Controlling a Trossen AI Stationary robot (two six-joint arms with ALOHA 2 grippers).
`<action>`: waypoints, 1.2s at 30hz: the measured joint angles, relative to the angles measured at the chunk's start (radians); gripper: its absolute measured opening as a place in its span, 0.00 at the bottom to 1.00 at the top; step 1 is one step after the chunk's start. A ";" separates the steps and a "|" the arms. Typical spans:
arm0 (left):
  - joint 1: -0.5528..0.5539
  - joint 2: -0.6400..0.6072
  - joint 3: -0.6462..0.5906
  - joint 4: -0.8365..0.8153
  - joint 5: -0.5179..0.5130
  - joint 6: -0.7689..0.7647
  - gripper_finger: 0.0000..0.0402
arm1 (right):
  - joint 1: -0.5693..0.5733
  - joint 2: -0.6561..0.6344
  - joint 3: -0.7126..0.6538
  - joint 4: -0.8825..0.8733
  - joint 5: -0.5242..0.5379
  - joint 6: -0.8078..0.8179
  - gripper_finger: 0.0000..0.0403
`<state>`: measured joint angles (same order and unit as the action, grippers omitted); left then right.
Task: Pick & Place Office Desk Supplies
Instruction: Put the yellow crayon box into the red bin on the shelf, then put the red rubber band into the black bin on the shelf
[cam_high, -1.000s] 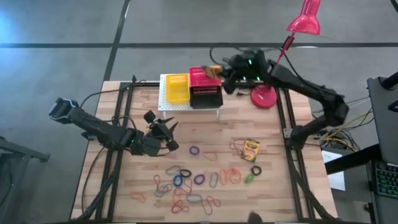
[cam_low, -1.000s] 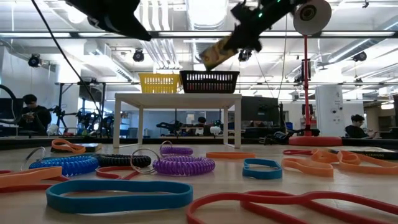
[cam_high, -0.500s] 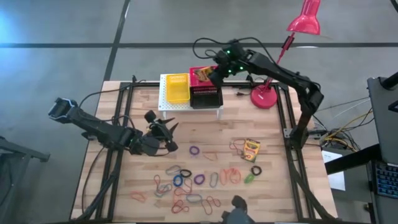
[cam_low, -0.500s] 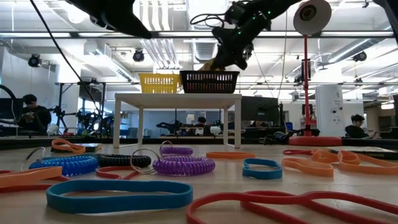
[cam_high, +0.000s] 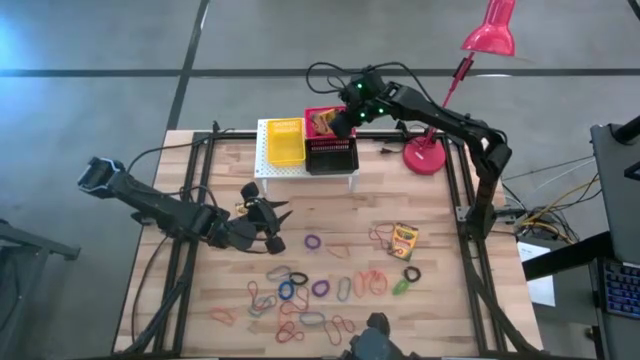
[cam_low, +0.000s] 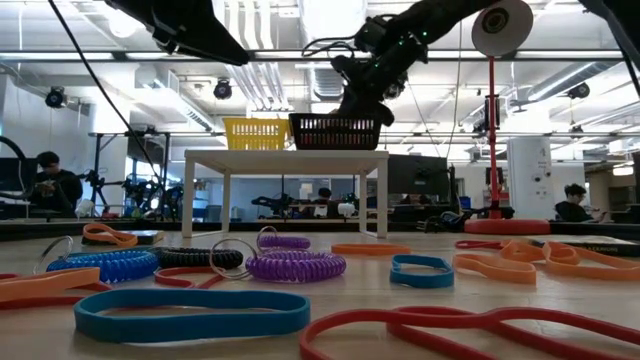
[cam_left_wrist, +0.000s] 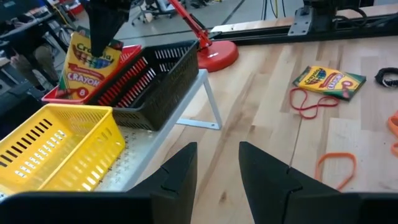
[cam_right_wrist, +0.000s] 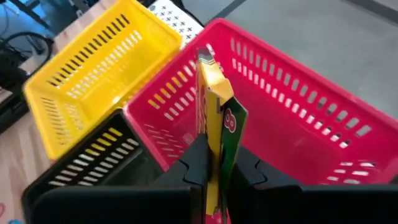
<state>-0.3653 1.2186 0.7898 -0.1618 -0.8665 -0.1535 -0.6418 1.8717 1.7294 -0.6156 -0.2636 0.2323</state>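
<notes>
On the left of the desk the left pincer hangs well above the wood, its fingers a moderate gap apart with nothing between them. It has stayed in the same spot over the last second, waiting beside the scattered elastic loops.

Toward the middle, a small white stand carries the yellow mesh basket, the black mesh basket in front and the red mesh basket behind it.

The change is on the right. A second ago the right pincer held its crayon box up near the red desk lamp; since then the arm has swung across, and the box now hangs upright over the red mesh basket, fingers clamped narrowly on its upper end. From the wrist view the box looks to be above the basket's inside, though whether it already touches the bottom is hard to tell. The placing step seems nearly finished, with only the release left.

Farther right, a second crayon box lies flat on the desk beside a red loop, not yet collected, along with the many loops.
</notes>
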 joint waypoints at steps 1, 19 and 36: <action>0.000 0.000 0.000 0.000 0.000 0.000 0.30 | 0.000 0.000 0.000 0.007 0.000 0.002 0.06; 0.000 0.000 0.001 0.003 0.000 -0.005 0.30 | -0.002 0.002 -0.030 0.020 0.002 0.018 0.33; 0.000 0.000 0.001 0.000 0.014 -0.015 0.30 | 0.154 -0.190 -0.038 0.016 0.416 -0.240 0.41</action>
<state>-0.3654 1.2186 0.7906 -0.1618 -0.8524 -0.1681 -0.4876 1.6822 1.6910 -0.5993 0.1522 -0.0077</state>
